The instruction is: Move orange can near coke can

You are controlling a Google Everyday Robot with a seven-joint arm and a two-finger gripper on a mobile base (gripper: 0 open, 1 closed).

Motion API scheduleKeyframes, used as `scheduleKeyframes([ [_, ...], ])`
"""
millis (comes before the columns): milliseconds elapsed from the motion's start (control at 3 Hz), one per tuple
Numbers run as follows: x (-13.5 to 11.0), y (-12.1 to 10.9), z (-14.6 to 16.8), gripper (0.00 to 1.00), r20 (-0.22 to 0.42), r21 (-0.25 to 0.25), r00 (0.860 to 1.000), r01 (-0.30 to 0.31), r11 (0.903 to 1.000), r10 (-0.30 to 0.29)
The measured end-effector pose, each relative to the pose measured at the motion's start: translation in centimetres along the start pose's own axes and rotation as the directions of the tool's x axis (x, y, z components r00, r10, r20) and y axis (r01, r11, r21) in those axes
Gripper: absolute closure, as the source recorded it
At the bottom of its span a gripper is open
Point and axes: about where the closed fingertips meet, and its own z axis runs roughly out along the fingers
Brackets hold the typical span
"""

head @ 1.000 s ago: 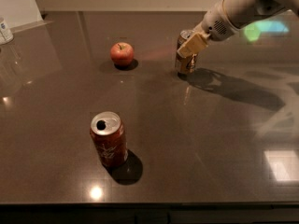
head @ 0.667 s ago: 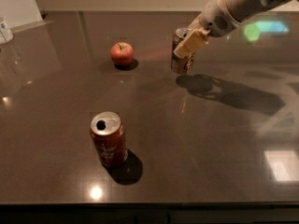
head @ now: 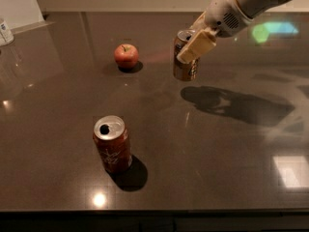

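The orange can (head: 184, 67), dull orange-brown with a silver top, hangs upright above the dark table at the upper middle. My gripper (head: 195, 46) comes in from the upper right and is shut on the orange can, one pale finger across its front. The can's shadow lies on the table to its lower right. The coke can (head: 112, 144), red with white script and a silver top, stands upright at the lower left, well apart from the gripper.
A red apple (head: 126, 56) sits on the table (head: 231, 158) left of the held can. A white container (head: 5, 31) stands at the far left edge. The table's front edge runs along the bottom.
My gripper has lifted the orange can off the table and carried it a little to the left. The coke can and the apple have not moved.
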Motion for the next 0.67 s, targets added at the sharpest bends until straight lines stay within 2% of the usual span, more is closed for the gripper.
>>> scheduleKeyframes([
  [333,0.4,0.7,0.3,1.00,-0.008,-0.028,1.000,0.020,0.9994,-0.021],
  [667,1.6,3.1,0.9,1.00,-0.013,-0.111,0.997,0.069,0.9914,-0.070],
])
